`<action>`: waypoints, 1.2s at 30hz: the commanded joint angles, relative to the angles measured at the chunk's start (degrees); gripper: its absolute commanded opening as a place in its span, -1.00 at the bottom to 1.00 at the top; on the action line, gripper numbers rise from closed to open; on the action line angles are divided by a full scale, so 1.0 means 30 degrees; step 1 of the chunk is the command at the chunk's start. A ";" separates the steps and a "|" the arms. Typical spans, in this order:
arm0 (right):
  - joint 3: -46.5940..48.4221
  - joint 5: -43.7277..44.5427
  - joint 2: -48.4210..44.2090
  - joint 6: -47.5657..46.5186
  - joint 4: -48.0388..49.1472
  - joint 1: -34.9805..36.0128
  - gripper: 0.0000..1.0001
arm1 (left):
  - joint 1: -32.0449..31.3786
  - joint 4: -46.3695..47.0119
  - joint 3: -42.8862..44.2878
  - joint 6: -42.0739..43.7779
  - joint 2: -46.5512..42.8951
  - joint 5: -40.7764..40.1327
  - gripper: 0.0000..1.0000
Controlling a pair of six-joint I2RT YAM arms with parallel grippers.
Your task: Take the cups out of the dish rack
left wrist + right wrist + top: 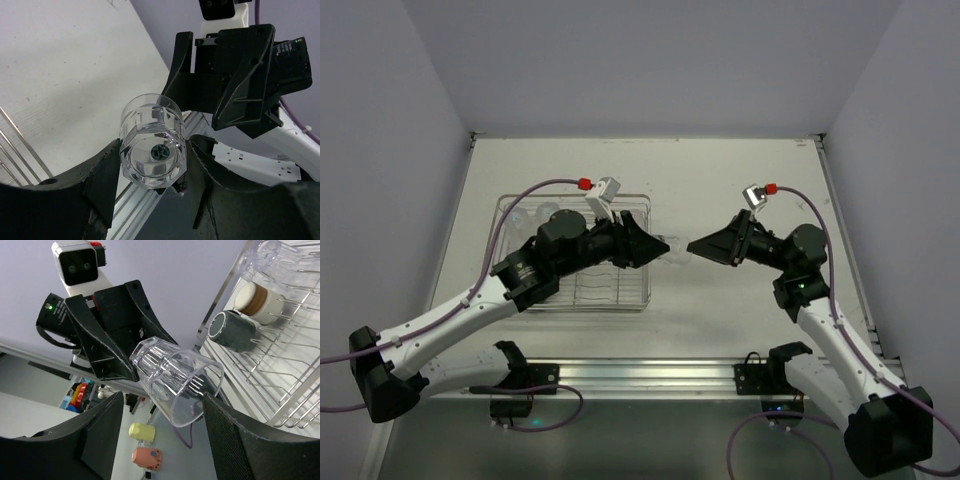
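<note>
My left gripper [660,247] is shut on the base of a clear tumbler [676,247] and holds it in the air, lying sideways, right of the dish rack [620,297]. In the left wrist view the tumbler [152,145] sits between my left gripper's [153,151] fingers, base toward the camera. My right gripper [694,247] faces it, open. In the right wrist view the tumbler's [175,382] open rim lies between my right gripper's [162,401] spread fingers, apart from them. The rack [295,390] holds a dark mug [232,330], a cream cup [257,300] and a clear tumbler [265,257].
The rack's wires show at the left edge of the left wrist view [15,150]. The aluminium rail [650,375] with both arm bases runs along the near table edge. White walls close in the table on three sides.
</note>
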 commanded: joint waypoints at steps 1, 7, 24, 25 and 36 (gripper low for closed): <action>-0.0095 -0.0781 -0.0304 0.0900 0.1681 -0.0081 0.32 | 0.0111 0.2093 -0.0001 -0.0769 -0.0249 0.0792 -1.00; -0.1089 -0.1513 0.0397 0.3297 0.5393 -0.0081 0.25 | 0.0140 0.3087 -0.0205 -0.0857 -0.0191 0.0879 -1.00; -0.2089 -0.1953 0.5114 1.1945 1.9639 -0.0022 -0.95 | 0.0140 0.5109 -0.1114 -0.1736 0.0366 0.2110 -1.00; -0.1972 -0.1983 0.5173 1.1800 1.9581 -0.0022 -1.00 | 0.0140 0.5168 -0.1114 -0.1766 0.0395 0.2168 -1.00; 0.0106 -0.1576 0.2950 0.3518 0.6971 -0.0868 -1.00 | 0.0140 -0.0977 0.1694 0.1922 -0.0454 -0.3154 1.00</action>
